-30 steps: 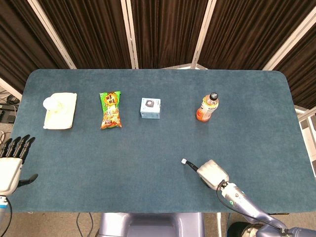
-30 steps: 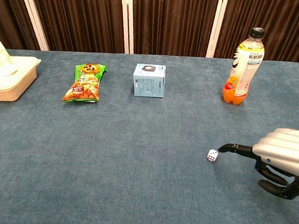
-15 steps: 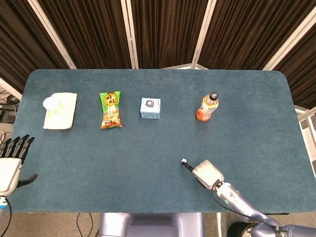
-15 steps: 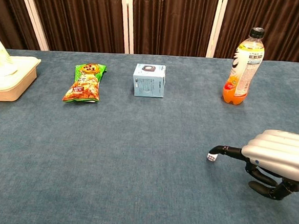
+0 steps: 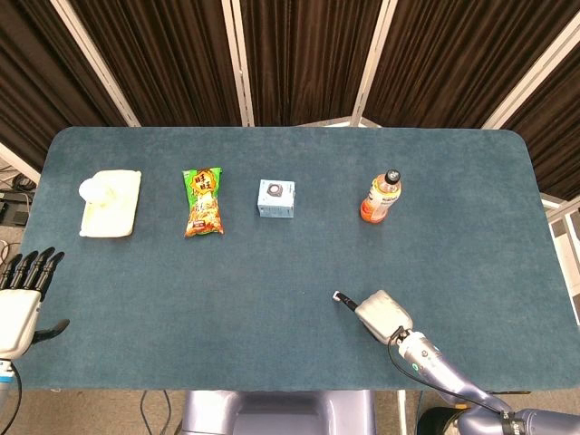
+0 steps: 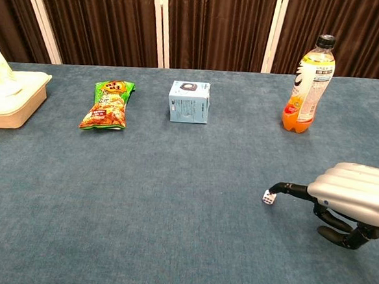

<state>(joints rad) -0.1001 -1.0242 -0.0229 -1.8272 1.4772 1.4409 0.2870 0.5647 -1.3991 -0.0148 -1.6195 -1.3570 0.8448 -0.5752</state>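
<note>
At the near left edge of the table (image 5: 299,254), the left hand (image 5: 20,304) is seen only in the head view, palm flat and fingers (image 5: 29,267) stretched out and slightly apart, with nothing held. It is well apart from every object.

At the near right, the right hand (image 6: 351,199) is lowered close to the blue cloth. One dark finger (image 6: 290,189) is extended to the left, while the others are curled under the silver back of the hand. A small white die (image 6: 268,197) lies on the cloth right at the tip of that finger; whether the tip is touching it or just beside it cannot be told. Nothing is seen gripped by this hand. In the head view the die (image 5: 336,294) shows as a pale speck at the same fingertip, left of the hand (image 5: 381,313).

Farther back, four things are set in a row across the table. At the far left a cream container (image 5: 110,203) with a white lump on it is placed. To its right a snack bag (image 5: 204,201) lies flat, then a small pale-blue box (image 5: 275,198) stands, and farthest right an orange drink bottle (image 6: 309,83) stands upright with a black cap. The bottle is well beyond the right hand.
</note>
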